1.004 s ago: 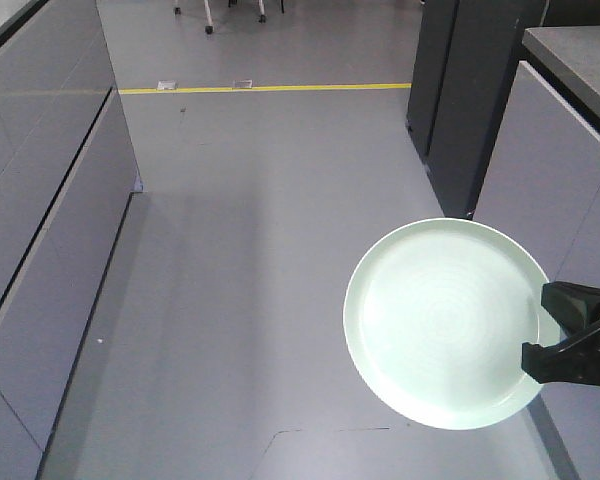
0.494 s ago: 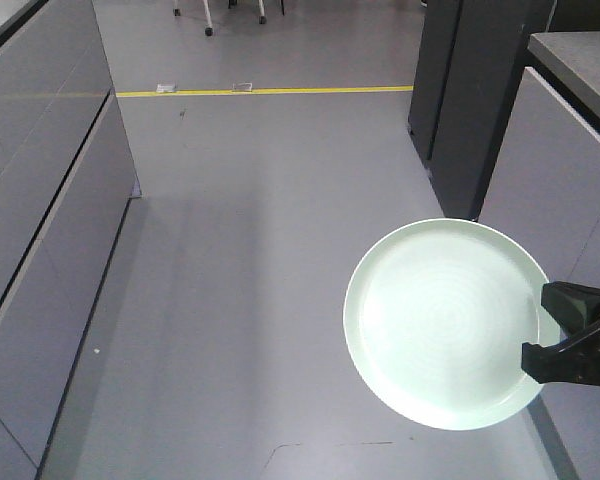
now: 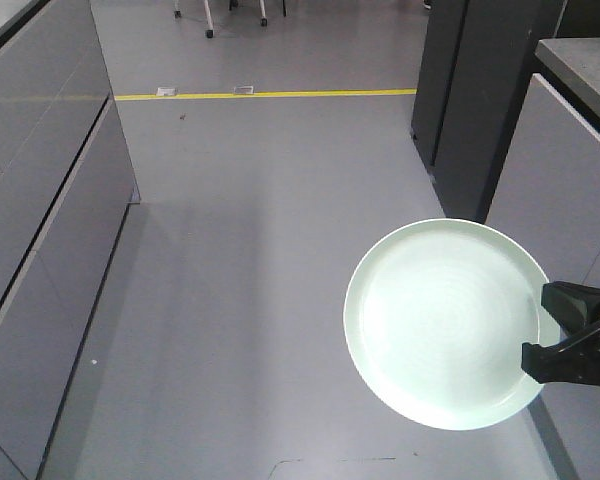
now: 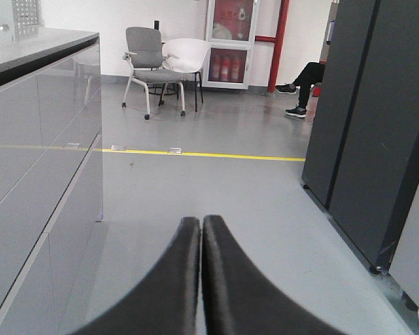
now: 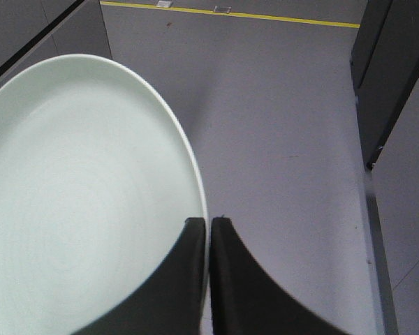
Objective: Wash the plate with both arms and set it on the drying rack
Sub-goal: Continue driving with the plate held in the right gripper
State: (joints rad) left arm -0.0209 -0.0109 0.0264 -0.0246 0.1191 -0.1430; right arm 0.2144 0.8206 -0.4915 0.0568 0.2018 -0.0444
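Observation:
The pale mint-green plate hangs in the air over the grey floor at the right of the front view, and it fills the left of the right wrist view. My right gripper is shut on the plate's right rim, one finger on each face. My left gripper is shut with nothing between its fingers and points down the aisle; it does not show in the front view. The drying rack is out of view.
A grey cabinet run lines the left of the aisle. Tall dark cabinets and a grey counter stand on the right. A yellow floor line crosses ahead. Chairs and a seated person's legs are far off.
The plate and right gripper keep their place in the view. The floor and cabinets have shifted slightly, so the base has moved a little.

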